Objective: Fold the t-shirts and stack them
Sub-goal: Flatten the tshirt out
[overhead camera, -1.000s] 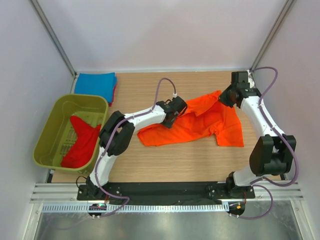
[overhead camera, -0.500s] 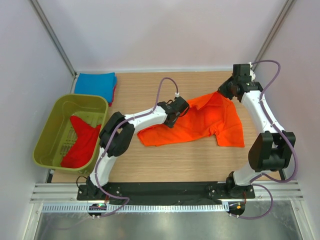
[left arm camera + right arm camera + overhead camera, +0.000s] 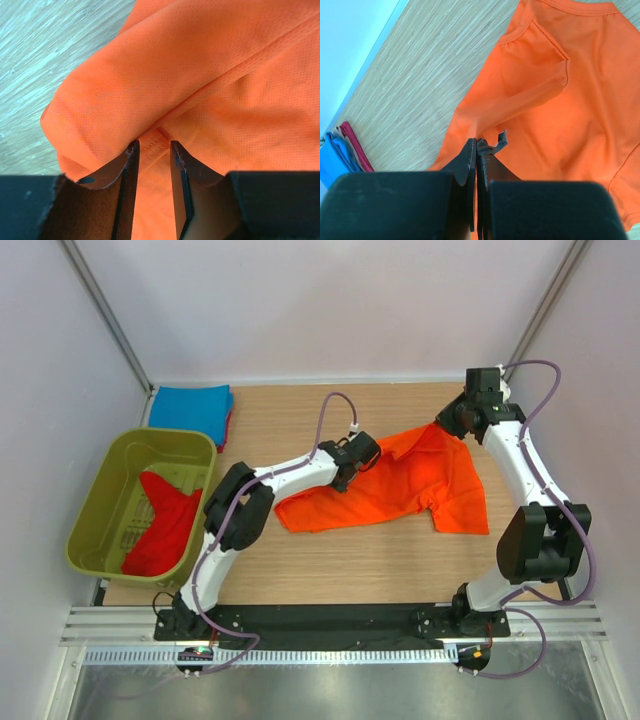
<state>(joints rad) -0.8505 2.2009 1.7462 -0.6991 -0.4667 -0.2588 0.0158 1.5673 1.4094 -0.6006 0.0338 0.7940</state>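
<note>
My left pincer (image 3: 154,150) is closing around a fold at the 10 o'clock edge of the bright orange mesh-cloth t-shirt (image 3: 400,485), which lies 3 o'clock of the wooden table's (image 3: 300,560) centre. My right pincer (image 3: 476,145) pinches its 1 o'clock corner, I judge to stretch it flat.

Overhead view: bright, even light from above, sharp across the whole tabletop (image 3: 330,570). Shadows are soft and short under the arms and along the lifted edge of the orange t-shirt (image 3: 400,485) toward the far right corner, and the enclosure posts splay outward at the frame edges. Left wrist view: cloth weave is crisp, the wood is washed pale with a cool cast, and the near fingers (image 3: 125,190) are dark and soft-edged. Right wrist view: wood grain and shirt are in focus, while its own fingers (image 3: 469,175) are black, underexposed and blurred.
</note>
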